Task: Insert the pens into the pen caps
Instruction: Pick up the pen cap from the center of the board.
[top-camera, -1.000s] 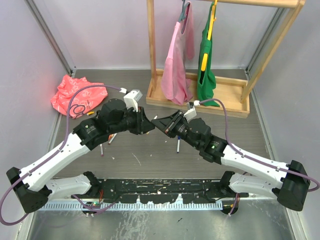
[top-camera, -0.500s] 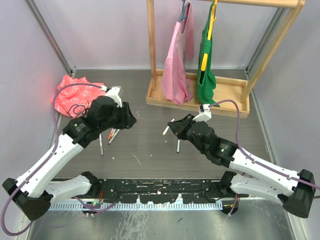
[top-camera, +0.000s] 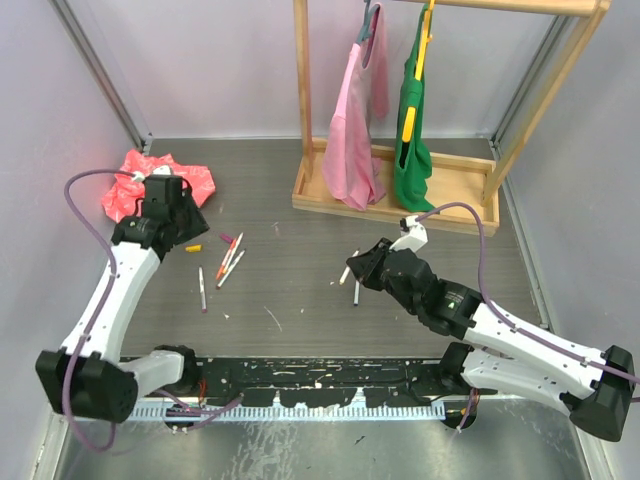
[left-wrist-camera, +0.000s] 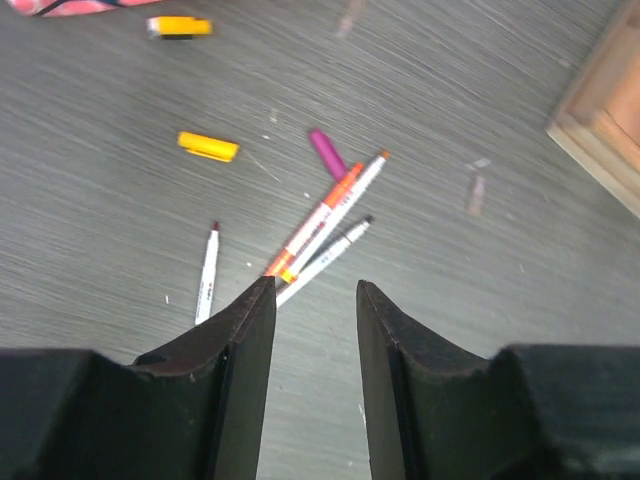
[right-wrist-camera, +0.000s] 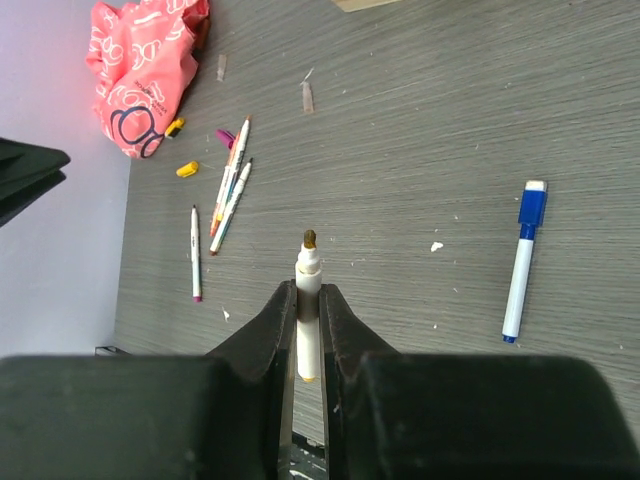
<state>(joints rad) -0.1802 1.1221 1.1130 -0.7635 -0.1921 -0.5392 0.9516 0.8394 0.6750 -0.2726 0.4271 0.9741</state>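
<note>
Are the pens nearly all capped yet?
Not nearly. Only the blue pen looks capped. The right tool grips one uncapped pen. The left tool is open, near a cluster of pens. A yellow cap and a purple cap lie loose.

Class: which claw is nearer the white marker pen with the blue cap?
Right. The right claw, gripping an uncapped white pen, hangs beside that blue-capped pen; the open left claw is far off over the clustered white pens.

Top view, upper left: crumpled bag (top-camera: 150, 185); cap (top-camera: 193, 246) lower right of it; pen cluster (top-camera: 230, 258) right of cap; lone pen (top-camera: 202, 289) below. Upper centre-right — clothes rack (top-camera: 455, 188). Centre — capped pen (top-camera: 356, 292) beside held pen (top-camera: 344, 272) in right gripper (right-wrist-camera: 308, 295).
</note>
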